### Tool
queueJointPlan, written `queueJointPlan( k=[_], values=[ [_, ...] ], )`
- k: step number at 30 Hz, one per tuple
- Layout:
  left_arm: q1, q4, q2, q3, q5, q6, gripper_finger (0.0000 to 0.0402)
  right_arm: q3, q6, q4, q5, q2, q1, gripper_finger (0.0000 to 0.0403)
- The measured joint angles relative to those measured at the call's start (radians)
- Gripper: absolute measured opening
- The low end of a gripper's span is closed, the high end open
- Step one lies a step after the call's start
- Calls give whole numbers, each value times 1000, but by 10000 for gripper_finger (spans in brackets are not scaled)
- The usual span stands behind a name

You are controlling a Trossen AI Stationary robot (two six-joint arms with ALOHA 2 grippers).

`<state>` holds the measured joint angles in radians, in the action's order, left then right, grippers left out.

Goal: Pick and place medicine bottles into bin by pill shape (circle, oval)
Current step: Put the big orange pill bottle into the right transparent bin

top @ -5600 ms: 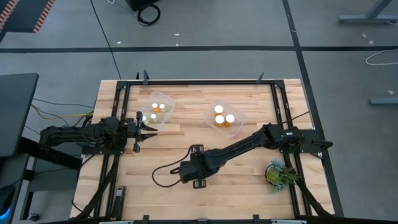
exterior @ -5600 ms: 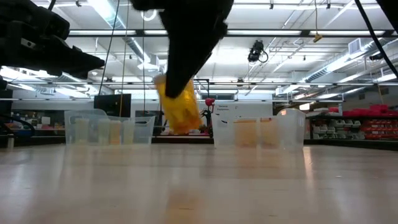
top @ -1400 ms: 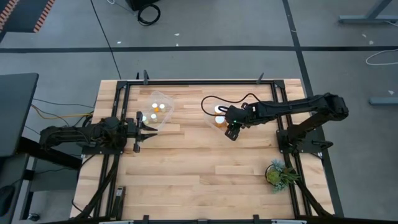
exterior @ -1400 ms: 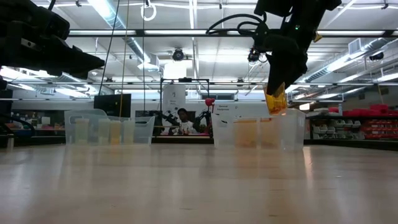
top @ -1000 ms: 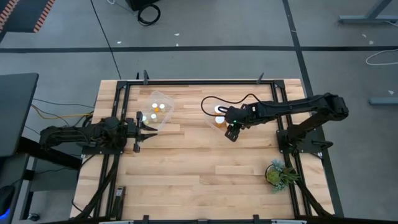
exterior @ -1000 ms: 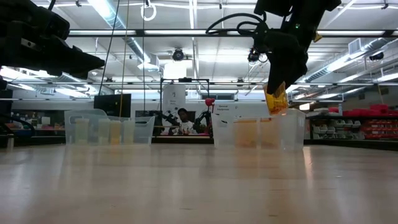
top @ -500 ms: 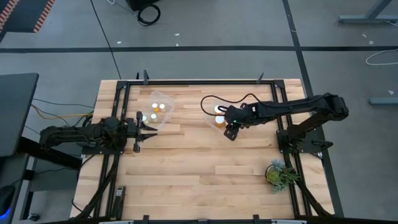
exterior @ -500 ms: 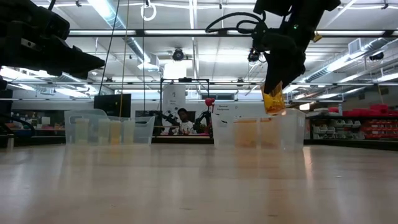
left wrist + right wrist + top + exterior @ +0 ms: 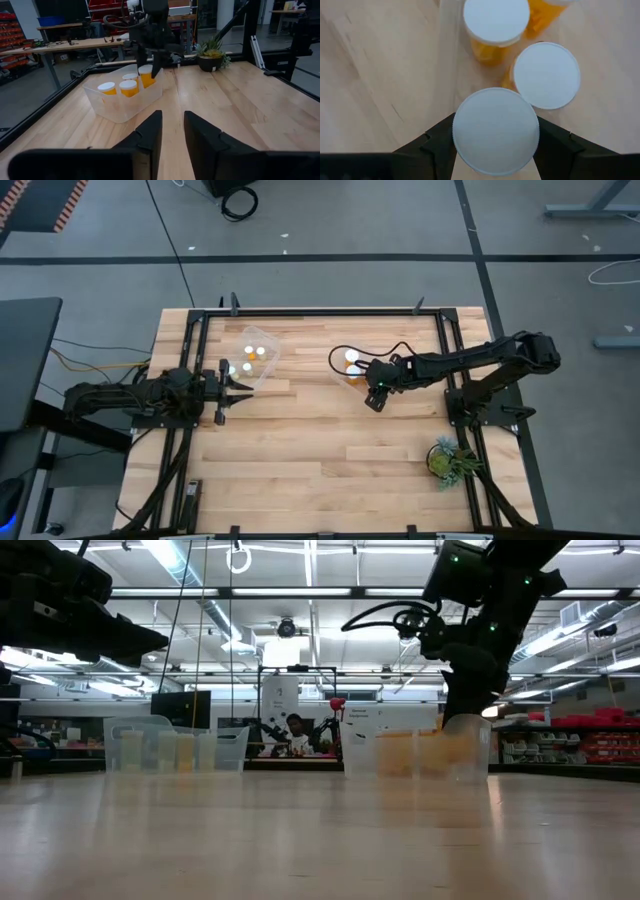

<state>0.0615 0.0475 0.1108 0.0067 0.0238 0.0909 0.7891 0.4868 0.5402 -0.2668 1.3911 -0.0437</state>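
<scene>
Surface (image 9: 300, 450) of pale wood carries two clear bins; the right bin (image 9: 343, 375) is where my right pincer (image 9: 495, 150) now lowers a medicine bottle (image 9: 495, 131), gripped by its two sides under the white cap, beside three bottles (image 9: 546, 75) already inside. My left pincer (image 9: 172, 132) waits near the left bin (image 9: 262, 340), fingers narrowly apart, holding nothing. I judge the bottle light, stiff and smooth, so it may slip; the best hold is across the body just below the cap.
</scene>
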Motion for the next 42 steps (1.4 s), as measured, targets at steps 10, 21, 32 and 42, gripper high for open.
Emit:
queueJointPlan(
  k=[10,21,32,42],
  values=[
    [0,0,0,0,0,0,81,-5,-9,-31,-83,0,0,223],
    [0,0,0,0,0,0,91,-5,19,-31,-3,0,0,223],
    [0,0,0,0,0,0,83,-5,37,-33,-1,0,0,223],
    [0,0,0,0,0,0,89,-5,56,-34,-1,0,1,250]
  ],
)
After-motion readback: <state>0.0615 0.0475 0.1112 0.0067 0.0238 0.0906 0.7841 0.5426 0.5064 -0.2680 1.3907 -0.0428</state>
